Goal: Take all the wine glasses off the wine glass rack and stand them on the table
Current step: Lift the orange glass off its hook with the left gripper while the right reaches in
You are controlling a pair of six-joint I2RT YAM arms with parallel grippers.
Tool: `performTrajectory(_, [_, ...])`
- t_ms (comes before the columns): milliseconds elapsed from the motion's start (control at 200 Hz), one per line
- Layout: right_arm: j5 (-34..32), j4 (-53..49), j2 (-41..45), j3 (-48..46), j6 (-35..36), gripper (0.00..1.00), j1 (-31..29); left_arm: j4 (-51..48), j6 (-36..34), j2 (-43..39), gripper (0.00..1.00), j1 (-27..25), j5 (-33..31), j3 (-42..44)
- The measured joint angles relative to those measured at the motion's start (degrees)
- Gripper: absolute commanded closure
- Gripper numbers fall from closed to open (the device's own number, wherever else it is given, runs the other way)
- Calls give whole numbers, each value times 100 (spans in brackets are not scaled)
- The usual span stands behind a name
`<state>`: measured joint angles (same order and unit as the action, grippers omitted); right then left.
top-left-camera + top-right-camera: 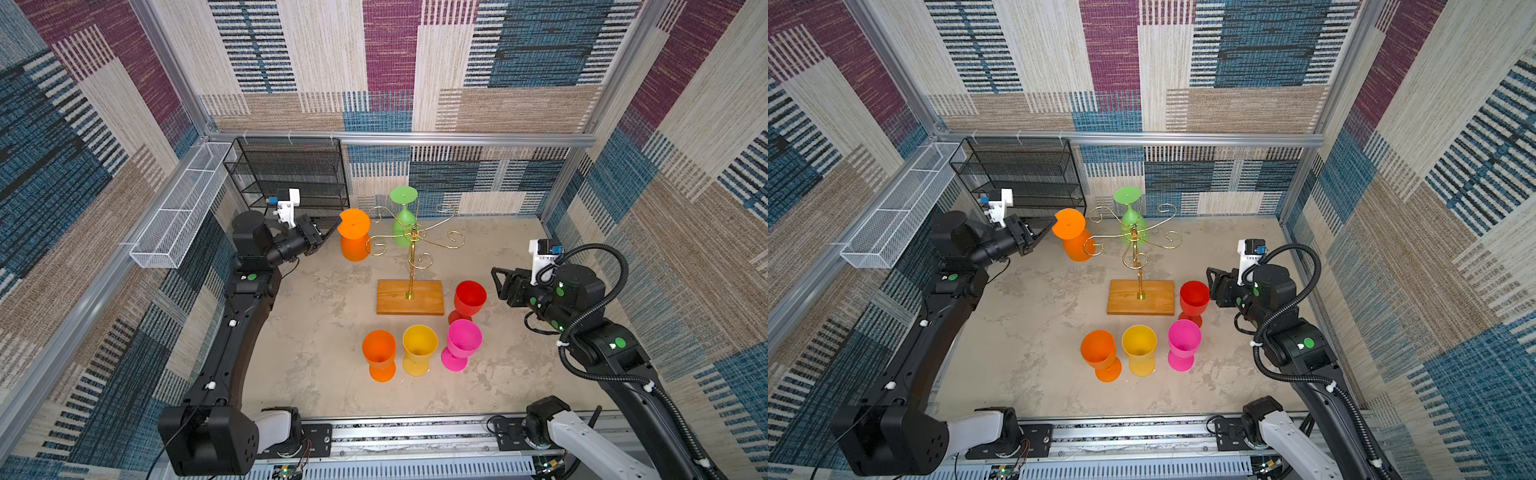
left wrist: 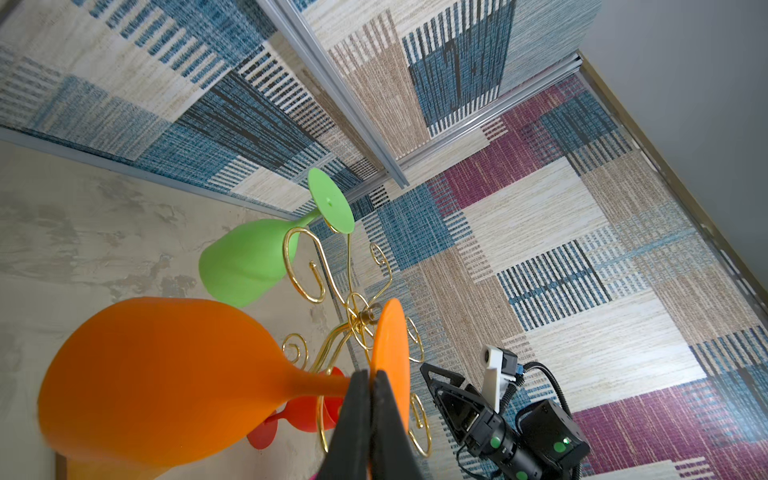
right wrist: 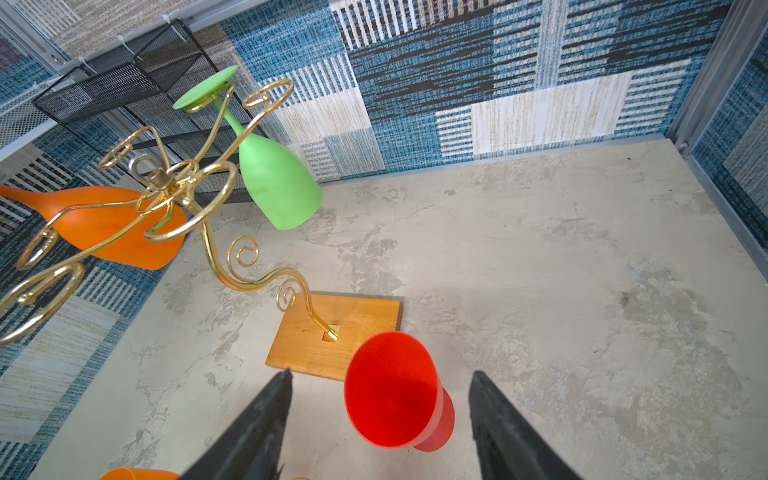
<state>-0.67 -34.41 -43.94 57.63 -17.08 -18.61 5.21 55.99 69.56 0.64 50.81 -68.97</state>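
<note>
Left tool (image 2: 370, 376) clamps the upside-down orange glass (image 2: 158, 374) by the edge of its foot, the contact hidden behind the tool's fingers (image 2: 353, 419); right tool (image 3: 380, 374), jaws apart, hovers near the red glass (image 3: 390, 403).

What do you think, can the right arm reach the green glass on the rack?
Probably yes. The right arm's fingers are open, and the green glass hangs at the rack's far side with bare table beside it. It would have to steer around the curly gold arms.
</note>
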Motion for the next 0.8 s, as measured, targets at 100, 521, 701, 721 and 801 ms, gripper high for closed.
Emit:
performTrajectory(100, [0,138,136,-9,-7,31,0,-356,-57,-551,100,120,-118,-144])
performTrajectory(521, [1071,2232,658,-636,-350,30,9,603,807,-1582,100,0,-378,-625])
performTrajectory(701, [2017,3486,271,-828,-621,31,9,1379,1305,-1517,100,-699,-402,-667])
performTrajectory(721, [2124,3639,219,-859,-658,31,9,1451,1325,-1502,100,-802,-422,-667])
performTrajectory(801, [2540,4266,-2,-979,-848,32,9,1818,1390,-1349,100,-1429,-518,-669])
